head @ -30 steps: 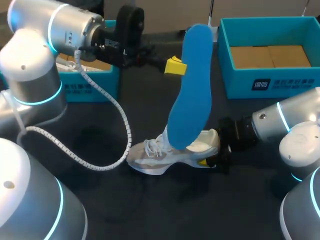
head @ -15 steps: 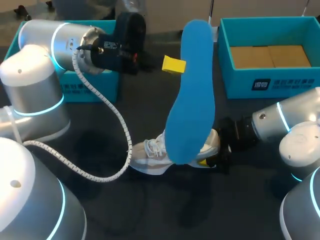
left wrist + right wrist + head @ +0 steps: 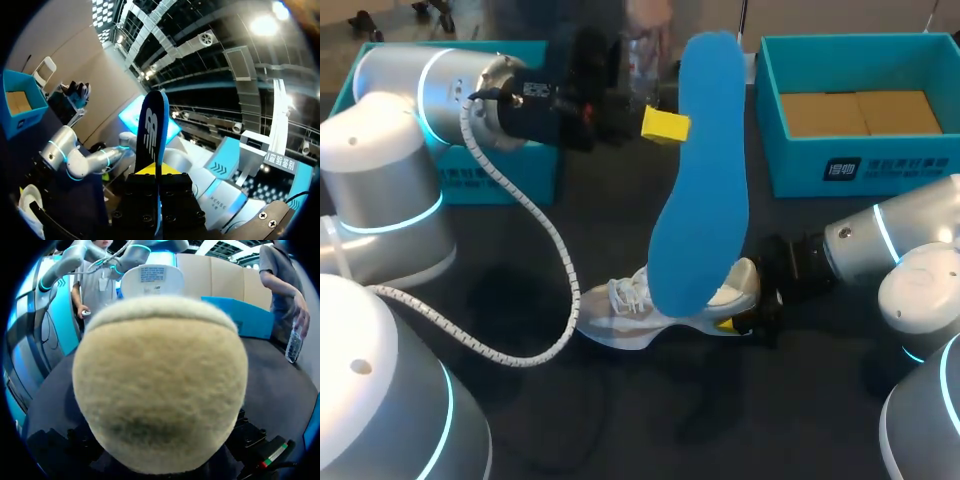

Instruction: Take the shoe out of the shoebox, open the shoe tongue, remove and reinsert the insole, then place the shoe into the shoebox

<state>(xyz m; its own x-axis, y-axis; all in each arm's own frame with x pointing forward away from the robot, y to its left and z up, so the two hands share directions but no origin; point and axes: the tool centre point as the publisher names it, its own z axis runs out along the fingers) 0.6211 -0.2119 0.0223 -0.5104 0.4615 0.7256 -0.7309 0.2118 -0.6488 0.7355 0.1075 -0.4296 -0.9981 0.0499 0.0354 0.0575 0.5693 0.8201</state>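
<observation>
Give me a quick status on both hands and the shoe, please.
Left hand shut on blue insole, upright over shoe. Right hand at shoe heel, grip unseen. No obstruction seen on table.

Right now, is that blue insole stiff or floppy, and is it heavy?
Probably springy rather than limp: the blue insole, pinched near one end by the left gripper, bows gently without folding. Likely light, since it looks thin edge-on in the left wrist view.

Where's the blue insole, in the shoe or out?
Out. The whole insole shows above the shoe, pinched by the left gripper.
</observation>
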